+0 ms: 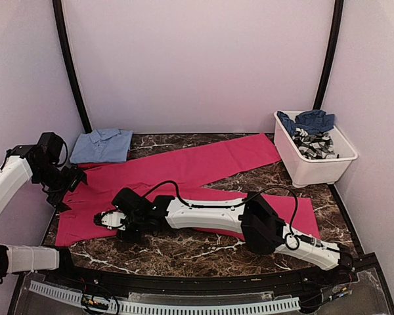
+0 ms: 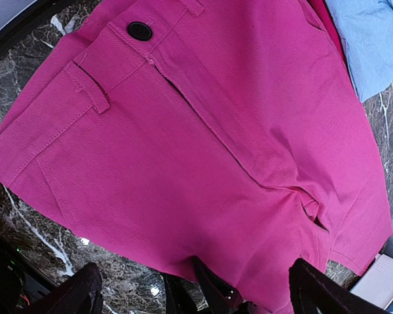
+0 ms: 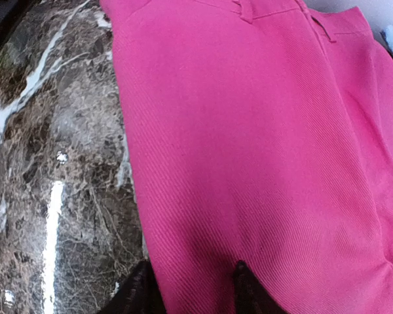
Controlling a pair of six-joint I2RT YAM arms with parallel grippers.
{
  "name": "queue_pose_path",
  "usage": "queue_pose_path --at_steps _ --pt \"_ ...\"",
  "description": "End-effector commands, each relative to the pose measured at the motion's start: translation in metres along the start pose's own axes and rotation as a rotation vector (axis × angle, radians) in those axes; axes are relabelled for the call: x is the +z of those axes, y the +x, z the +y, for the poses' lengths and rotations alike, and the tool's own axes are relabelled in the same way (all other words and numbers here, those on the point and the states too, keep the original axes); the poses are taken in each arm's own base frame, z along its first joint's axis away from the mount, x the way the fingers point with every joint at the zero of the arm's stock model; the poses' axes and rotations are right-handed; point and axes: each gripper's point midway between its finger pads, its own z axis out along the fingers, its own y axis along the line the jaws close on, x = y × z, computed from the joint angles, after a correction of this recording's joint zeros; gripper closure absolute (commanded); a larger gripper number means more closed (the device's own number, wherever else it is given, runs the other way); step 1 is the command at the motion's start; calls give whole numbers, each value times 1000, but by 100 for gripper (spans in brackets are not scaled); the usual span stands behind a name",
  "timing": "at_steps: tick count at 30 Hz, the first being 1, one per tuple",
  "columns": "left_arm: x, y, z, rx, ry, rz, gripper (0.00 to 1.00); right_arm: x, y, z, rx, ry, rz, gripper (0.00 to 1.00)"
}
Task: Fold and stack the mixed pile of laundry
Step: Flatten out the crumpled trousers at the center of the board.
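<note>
Jaws of the left gripper (image 1: 71, 182) stood wide open at the far left of the desk (image 1: 184, 246), hovering over the waistband end of the magenta-pink trousers (image 1: 184, 167) and gripping nothing. Behind it, at the back left, lay the light blue shirt (image 1: 102, 145), already flat and folded. Just to the right, the right gripper (image 1: 107, 220), on an arm stretched across from the far side, sat at the near side edge of the trousers below the waist. Its jaws straddled that edge, part-way apart, and whether they pinched the cloth I could not tell. From there the trousers ran rightward, one leg angling to the back right and the other along the near side. So the long axis lay left to right, and both grippers were at the waist end. At the far right the white tub (image 1: 315, 172) held the navy garment (image 1: 308, 120) and the grey-and-white patterned one (image 1: 313, 144).
</note>
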Motion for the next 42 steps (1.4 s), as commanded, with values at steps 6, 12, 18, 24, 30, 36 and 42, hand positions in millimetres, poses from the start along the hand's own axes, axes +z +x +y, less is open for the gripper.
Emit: queue_pose_path --at_steps 6,12,18,24,30,36,42 --pt "-7 9 24 -23 -20 -3 1 -28 -42 -43 177 32 -165 100" --pt "-2 20 36 -42 -45 33 1 -51 -52 -91 454 -37 -286 100" --pt "8 30 44 -91 -46 68 1 -49 -39 -116 593 -38 -314 100" --pt "30 35 51 -105 -89 102 1 -41 -20 -134 697 -36 -308 100" --pt "45 40 45 -104 -93 113 1 -34 -10 -136 764 -77 -315 100" --pt "73 48 60 -193 -144 141 16 -48 -16 -126 763 -132 -298 62" --pt "77 20 38 -88 -154 36 19 -116 -28 -126 746 -82 -274 28"
